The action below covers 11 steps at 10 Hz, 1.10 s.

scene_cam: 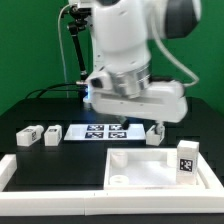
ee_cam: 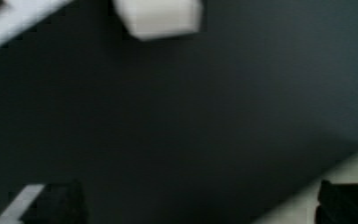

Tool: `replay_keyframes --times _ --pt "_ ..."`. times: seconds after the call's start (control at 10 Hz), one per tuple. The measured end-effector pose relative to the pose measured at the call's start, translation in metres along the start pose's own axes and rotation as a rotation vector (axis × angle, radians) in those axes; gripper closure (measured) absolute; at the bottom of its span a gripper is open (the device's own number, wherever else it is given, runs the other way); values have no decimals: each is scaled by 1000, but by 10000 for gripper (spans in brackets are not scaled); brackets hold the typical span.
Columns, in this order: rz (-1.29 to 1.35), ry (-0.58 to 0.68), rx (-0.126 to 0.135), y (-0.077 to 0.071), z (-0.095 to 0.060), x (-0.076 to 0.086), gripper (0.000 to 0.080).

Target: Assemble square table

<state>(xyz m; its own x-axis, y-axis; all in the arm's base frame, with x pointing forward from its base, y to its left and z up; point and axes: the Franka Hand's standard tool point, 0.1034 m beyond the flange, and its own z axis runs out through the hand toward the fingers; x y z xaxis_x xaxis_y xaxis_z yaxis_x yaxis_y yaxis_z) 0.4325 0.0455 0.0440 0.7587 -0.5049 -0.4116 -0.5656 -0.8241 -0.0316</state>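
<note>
Nearest us runs the border rail (scene_cam: 60,205), the square tabletop (scene_cam: 135,168) behind it at five o'clock (one leg (scene_cam: 185,160) upright on it), and we fear our gripper (ee_cam: 190,205), wide open and empty, could topple the loose leg (scene_cam: 155,130) at four o'clock by descending off-centre.

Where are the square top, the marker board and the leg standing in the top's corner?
square top (scene_cam: 150,172): exterior view, bare floor of the tray.
marker board (scene_cam: 105,131): exterior view, middle of the tagged sheet.
leg (scene_cam: 186,160): exterior view, its tagged front face.
</note>
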Motion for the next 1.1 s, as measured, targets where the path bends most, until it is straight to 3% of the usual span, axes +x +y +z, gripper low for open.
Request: replay_keyframes --times 0.1,0.4,0.5,0.6,0.7,0.8,1.1 --pt "45 -53 10 9 10 -1 150" --pt "73 -245 -4 8 6 -3 150" --pt "112 -291 6 -8 1 -5 150" --pt "96 -319 -4 -16 2 -13 150" --pt "76 -347 -40 -22 7 -25 150" --pt "20 -393 -114 -22 8 -33 150" --pt "30 -397 -105 -22 10 -27 150"
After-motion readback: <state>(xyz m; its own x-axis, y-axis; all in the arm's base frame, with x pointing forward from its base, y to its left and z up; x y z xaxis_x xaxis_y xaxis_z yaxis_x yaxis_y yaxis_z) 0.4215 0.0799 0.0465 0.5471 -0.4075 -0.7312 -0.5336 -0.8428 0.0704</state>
